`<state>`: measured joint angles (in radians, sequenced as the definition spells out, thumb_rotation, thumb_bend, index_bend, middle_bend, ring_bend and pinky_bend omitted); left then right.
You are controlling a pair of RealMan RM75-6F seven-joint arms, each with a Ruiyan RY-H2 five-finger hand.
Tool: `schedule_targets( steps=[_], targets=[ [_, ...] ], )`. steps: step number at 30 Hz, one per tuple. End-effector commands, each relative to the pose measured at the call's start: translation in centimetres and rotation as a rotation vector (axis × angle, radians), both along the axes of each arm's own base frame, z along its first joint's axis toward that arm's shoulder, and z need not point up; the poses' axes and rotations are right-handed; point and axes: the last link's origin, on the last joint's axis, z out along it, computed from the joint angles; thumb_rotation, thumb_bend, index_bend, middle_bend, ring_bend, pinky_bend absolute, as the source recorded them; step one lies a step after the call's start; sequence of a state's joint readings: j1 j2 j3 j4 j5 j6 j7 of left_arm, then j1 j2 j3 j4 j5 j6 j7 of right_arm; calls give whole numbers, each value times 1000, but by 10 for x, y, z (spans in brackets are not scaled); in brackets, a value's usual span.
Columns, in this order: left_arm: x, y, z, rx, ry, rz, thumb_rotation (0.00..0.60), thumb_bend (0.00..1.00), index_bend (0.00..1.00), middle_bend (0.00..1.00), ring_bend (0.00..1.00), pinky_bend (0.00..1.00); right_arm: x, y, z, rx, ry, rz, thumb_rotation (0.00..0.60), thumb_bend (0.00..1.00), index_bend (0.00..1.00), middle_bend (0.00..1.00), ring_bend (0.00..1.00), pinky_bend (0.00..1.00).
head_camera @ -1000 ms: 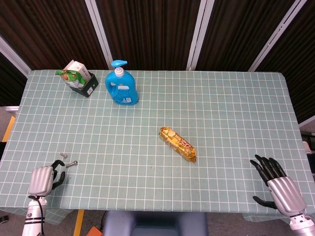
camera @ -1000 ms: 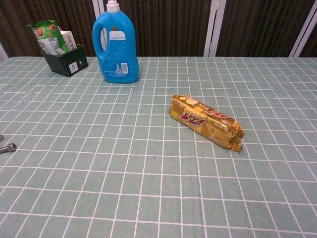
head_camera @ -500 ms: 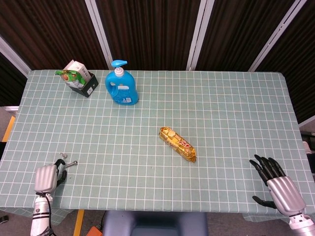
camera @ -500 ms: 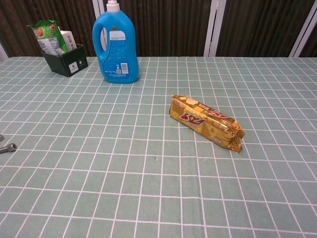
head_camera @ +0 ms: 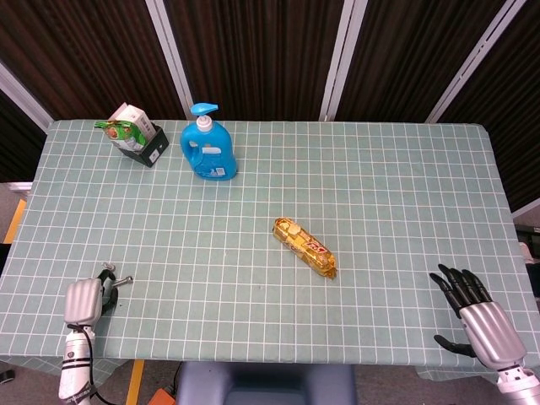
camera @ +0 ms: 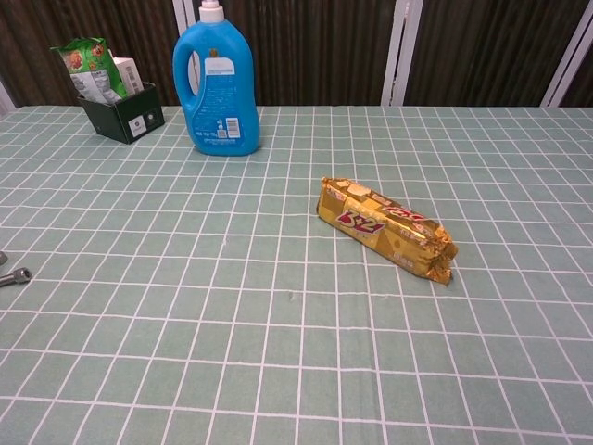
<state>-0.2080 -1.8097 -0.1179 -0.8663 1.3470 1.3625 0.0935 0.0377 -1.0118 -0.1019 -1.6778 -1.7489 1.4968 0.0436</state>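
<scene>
My left hand [head_camera: 84,301] hangs at the table's near left edge, seen from its silver back. Its dark fingers [head_camera: 106,292] are curled and reach a small metal bolt [head_camera: 121,281]. The chest view shows that bolt [camera: 14,276] lying free on the cloth. At the near right edge my right hand [head_camera: 472,316] hovers with its fingers spread and nothing in it. A gold snack pack [head_camera: 305,247] [camera: 384,229] lies slantwise at mid-table, far from both hands.
At the back left stand a blue pump bottle [head_camera: 208,145] [camera: 216,88] and a black box [head_camera: 143,145] [camera: 120,116] holding a green packet and a carton. A green checked cloth [head_camera: 380,194] covers the table.
My left hand has crept right and forward toward the bolt. The right hand has barely moved. The pack, bottle and box are where they were.
</scene>
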Motion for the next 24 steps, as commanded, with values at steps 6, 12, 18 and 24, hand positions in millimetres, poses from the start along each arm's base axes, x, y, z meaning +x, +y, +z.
schedule_targets(
  steps=[6, 12, 18, 24],
  targets=[
    [-2, 3, 0, 0, 4, 7, 600, 386, 527, 1000, 1000, 1000, 0, 0, 0, -1, 3, -2, 600, 149, 0, 0, 0, 0],
    [0, 4, 2, 1, -2, 4, 600, 393, 549, 1000, 1000, 1000, 0, 0, -1, -1, 3, -2, 600, 149, 0, 0, 0, 0],
    [2, 4, 4, 4, -10, 0, 600, 413, 552, 1000, 1000, 1000, 0, 0, -1, 0, 4, -1, 600, 149, 0, 0, 0, 0],
    [5, 4, 7, 12, -12, -9, 600, 428, 553, 1000, 1000, 1000, 0, 0, -1, -1, 4, -1, 600, 149, 0, 0, 0, 0]
  ],
)
